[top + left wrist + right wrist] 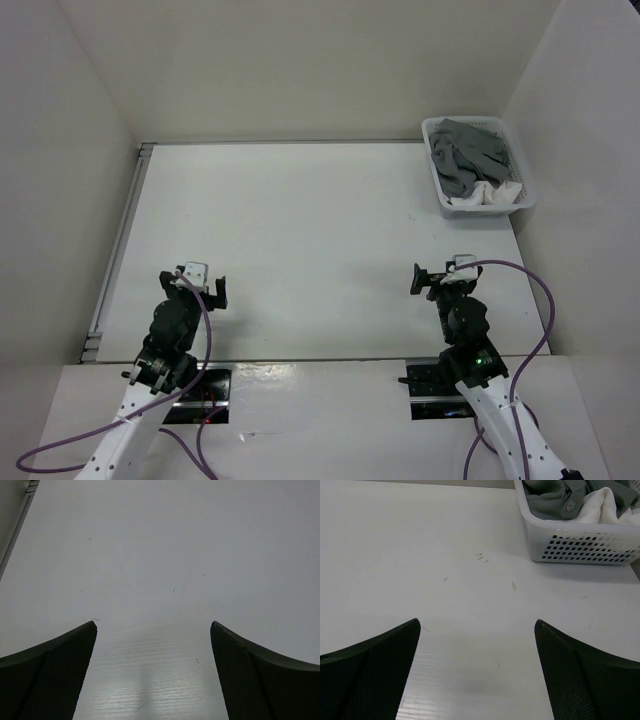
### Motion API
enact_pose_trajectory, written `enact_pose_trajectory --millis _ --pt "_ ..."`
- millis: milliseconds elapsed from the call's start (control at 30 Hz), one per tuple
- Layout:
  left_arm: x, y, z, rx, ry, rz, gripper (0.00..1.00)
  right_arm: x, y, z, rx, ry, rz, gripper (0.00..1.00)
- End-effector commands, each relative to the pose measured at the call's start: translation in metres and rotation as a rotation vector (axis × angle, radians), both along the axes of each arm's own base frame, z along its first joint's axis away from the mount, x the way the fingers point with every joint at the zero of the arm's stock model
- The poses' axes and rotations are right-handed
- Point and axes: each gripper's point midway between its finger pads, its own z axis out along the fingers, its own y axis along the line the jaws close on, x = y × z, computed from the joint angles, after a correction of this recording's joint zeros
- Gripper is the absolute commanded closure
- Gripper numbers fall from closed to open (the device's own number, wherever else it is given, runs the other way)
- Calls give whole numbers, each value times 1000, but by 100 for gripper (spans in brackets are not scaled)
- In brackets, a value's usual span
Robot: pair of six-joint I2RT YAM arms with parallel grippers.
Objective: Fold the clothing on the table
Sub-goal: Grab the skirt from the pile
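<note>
The dark grey clothing of thin fabric (468, 152) lies crumpled in a small white plastic lattice basket (585, 547). The basket stands at the far right corner of the large flat matte white table (300, 220). The clothing is heaped on and beside white cloths (602, 507), which show at the basket's near end. In the right wrist view a small round fastener is visible on a grey fold near the basket's left wall.

The left gripper (205, 285) hangs over the near left part of the table, released, its two dark fingers spread wide with only bare white surface between them. It is well apart from the basket. The right gripper (440, 275) hangs over the near right part of the table, likewise released with its jaws wide apart. The basket is farther away from it and slightly to its right, and the gripper touches neither the basket nor the clothing.

A metal rail (120, 245) runs along the table's left edge, and white walls (300, 70) stand around the table.
</note>
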Motion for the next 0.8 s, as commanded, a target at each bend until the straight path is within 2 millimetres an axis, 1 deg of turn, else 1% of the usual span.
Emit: enact_pose_trajectory --millis 0,233,267,333,367,400,433,467,500,533,567,600,633,667,700,733,767 --pt "2 0 15 -45 -108 10 0 1 -2 0 30 -50 -13 1" --pt "2 0 15 -45 -108 10 0 1 -2 0 30 -50 -13 1" --pt "2 0 15 -45 -108 10 0 1 1 0 31 -50 1 1" --pt "2 0 15 -45 -108 10 0 -1 9 13 -62 -78 76 1" --pt "2 0 15 -45 -108 10 0 -5 23 25 -139 -102 182 1" --pt "2 0 15 -45 -108 10 0 -6 26 31 -136 -117 198 1" --pt "2 0 15 -45 -108 10 0 -7 24 40 -102 -136 179 1" --pt "2 0 15 -45 -108 10 0 -7 12 63 -57 -194 107 1" --pt "2 0 15 -45 -108 10 0 -8 8 75 -44 -229 84 1" --pt "2 0 15 -45 -108 10 0 -9 3 87 -53 -263 62 1" --pt "2 0 15 -45 -108 10 0 -14 -3 109 -84 -319 38 1" --pt "2 0 15 -45 -108 10 0 -18 -11 128 -80 -374 -5 1" --pt "2 0 15 -45 -108 10 0 -23 -16 143 -81 -413 -23 1" --pt "2 0 15 -45 -108 10 0 -32 -21 171 -101 -472 -39 1" --pt "2 0 15 -45 -108 10 0 -37 -24 186 -113 -494 -46 1" --pt "2 0 15 -45 -108 10 0 -54 -31 226 -95 -564 -60 1" --pt "2 0 15 -45 -108 10 0 -45 -27 234 -101 -517 -49 1"
